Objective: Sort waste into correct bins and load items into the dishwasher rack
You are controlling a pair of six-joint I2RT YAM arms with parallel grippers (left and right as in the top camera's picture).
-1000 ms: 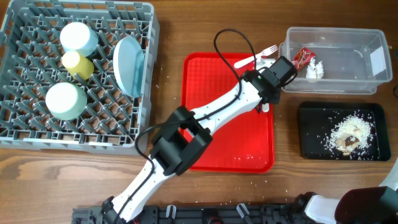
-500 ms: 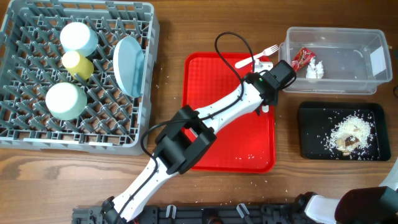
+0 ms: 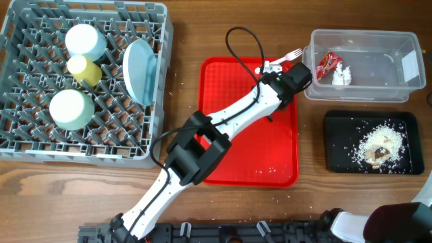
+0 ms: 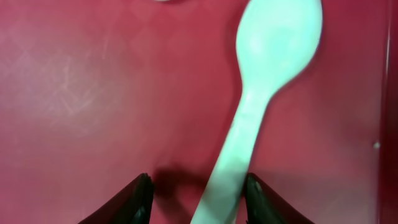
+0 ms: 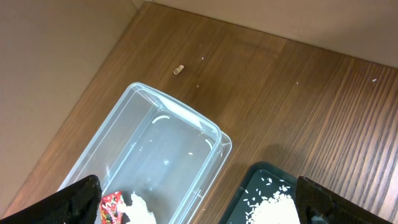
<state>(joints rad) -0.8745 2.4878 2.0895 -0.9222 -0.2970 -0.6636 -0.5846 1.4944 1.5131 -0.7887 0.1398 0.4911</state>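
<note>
My left gripper (image 3: 273,67) is at the red tray's far right corner, low over the white spoon (image 4: 273,43). In the left wrist view the left gripper (image 4: 198,190) is open, with the spoon's handle between the jaws against the right finger (image 4: 256,193). The white fork (image 3: 291,53) lies by the clear tub (image 3: 378,93), which holds the red-and-white wrapper (image 3: 329,62) and the tissue wad (image 3: 342,76). The black tray (image 3: 335,158) holds food scraps (image 3: 381,143). My right gripper (image 5: 214,202) is open and empty to the right of the tub (image 5: 155,140).
The grey rack (image 3: 20,147) at the left holds a light blue bowl (image 3: 86,42), a yellow cup (image 3: 84,69), a pale green bowl (image 3: 71,109) and a plate (image 3: 140,71) on edge. The red tray (image 3: 229,135) carries a few crumbs. Crumbs dot the table.
My left gripper has moved left, away from the tub, and now straddles the spoon's handle. The right arm has not moved.
</note>
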